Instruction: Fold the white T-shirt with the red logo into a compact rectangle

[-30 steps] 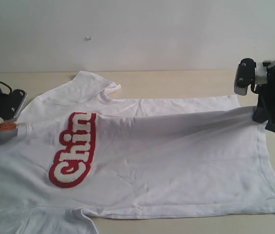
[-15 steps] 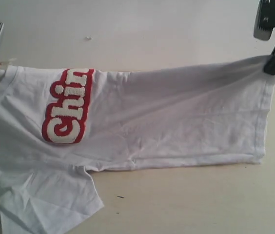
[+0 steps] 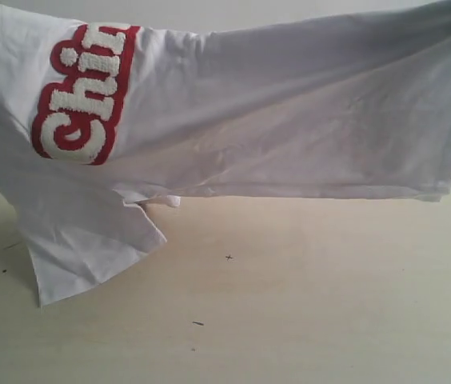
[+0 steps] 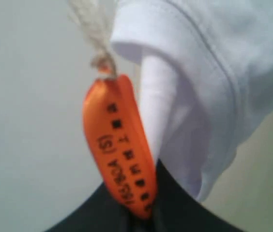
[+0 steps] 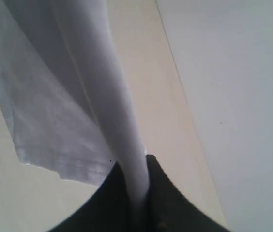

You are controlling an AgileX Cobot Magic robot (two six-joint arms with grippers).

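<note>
Above the tabletop [image 3: 305,304] you hold the white T-shirt [image 3: 289,120] stretched out in the air, one sleeve [image 3: 89,240] drooping lowest and the red logo [image 3: 81,96] partly in view near it. Your left fingers [image 4: 175,217] are clamped on the collar [image 4: 175,43] beside the orange tag [image 4: 119,145], and your right fingers [image 5: 170,203] pinch a fold of fabric at the other end.

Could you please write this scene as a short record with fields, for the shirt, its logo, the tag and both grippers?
shirt: white T-shirt hanging in the air, stretched sideways; sleeve lowest
logo: red logo, reads "Chin"
tag: orange neck tag at collar
left gripper: shut on collar cloth
right gripper: shut on shirt fold
below: light table
</note>
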